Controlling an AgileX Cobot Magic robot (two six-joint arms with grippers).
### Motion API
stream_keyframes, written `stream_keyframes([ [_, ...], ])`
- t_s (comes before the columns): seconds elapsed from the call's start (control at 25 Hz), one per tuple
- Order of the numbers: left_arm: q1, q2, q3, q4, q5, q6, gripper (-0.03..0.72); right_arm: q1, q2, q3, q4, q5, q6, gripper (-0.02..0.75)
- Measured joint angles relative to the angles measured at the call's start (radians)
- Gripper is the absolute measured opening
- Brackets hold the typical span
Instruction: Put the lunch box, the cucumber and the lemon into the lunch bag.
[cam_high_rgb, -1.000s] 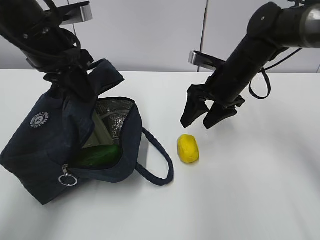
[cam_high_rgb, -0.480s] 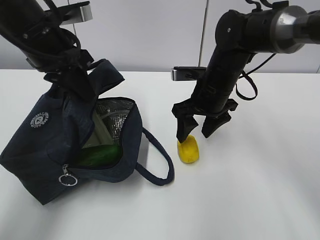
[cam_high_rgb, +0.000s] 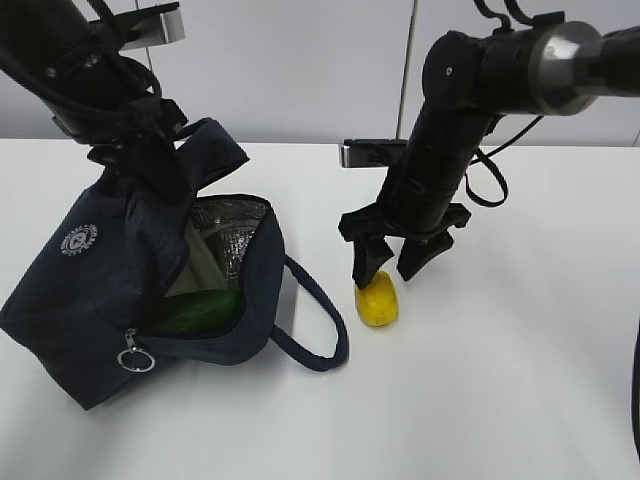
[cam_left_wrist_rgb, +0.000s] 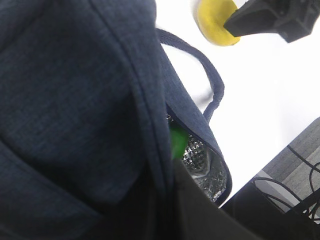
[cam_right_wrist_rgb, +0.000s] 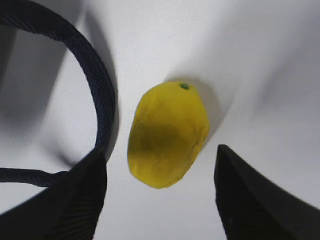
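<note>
The navy lunch bag (cam_high_rgb: 95, 285) lies tipped on the table's left with its silver-lined mouth open toward the right. My left gripper (cam_high_rgb: 150, 165) is shut on the bag's upper fabric and holds it up. The dark green cucumber (cam_high_rgb: 195, 312) lies inside the mouth, and a sliver of it (cam_left_wrist_rgb: 177, 142) shows in the left wrist view. A sage-green edge of the lunch box (cam_high_rgb: 200, 265) shows behind it. The yellow lemon (cam_high_rgb: 377, 300) (cam_right_wrist_rgb: 167, 135) rests on the table right of the bag. My right gripper (cam_high_rgb: 390, 268) (cam_right_wrist_rgb: 160, 195) is open just above it, one finger on each side, neither touching.
One loop handle (cam_high_rgb: 315, 320) (cam_right_wrist_rgb: 95, 85) of the bag lies flat on the table close to the lemon's left side, beside my right gripper's left finger (cam_right_wrist_rgb: 75, 200). A silver ring pull (cam_high_rgb: 135, 358) hangs at the bag's front. White table stretches right of the lemon.
My right arm has swung left and down, from above the table right of the lemon to straddling it, and its jaws have narrowed a little. The left arm and the bag have stayed still.
</note>
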Motion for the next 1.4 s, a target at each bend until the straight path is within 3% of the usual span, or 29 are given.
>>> stream_keyframes([
  [0.44,0.000,0.000,0.000,0.000,0.000,0.004,-0.003,0.000,0.061,0.001,0.032,-0.007,0.013,0.496],
  [0.8,0.000,0.000,0.000,0.002,0.000,0.007,-0.003,0.001,0.074,-0.004,0.034,-0.007,0.016,0.291],
  [1.08,0.000,0.000,0.000,0.002,0.000,0.008,-0.003,0.001,0.045,-0.101,0.043,-0.007,0.004,0.276],
  [1.2,0.000,0.000,0.000,0.002,0.002,0.008,-0.003,-0.001,0.013,-0.138,0.112,-0.007,-0.049,0.276],
  [1.4,0.000,0.000,0.000,0.002,0.002,0.008,-0.003,-0.020,0.006,-0.144,0.328,-0.002,-0.170,0.275],
])
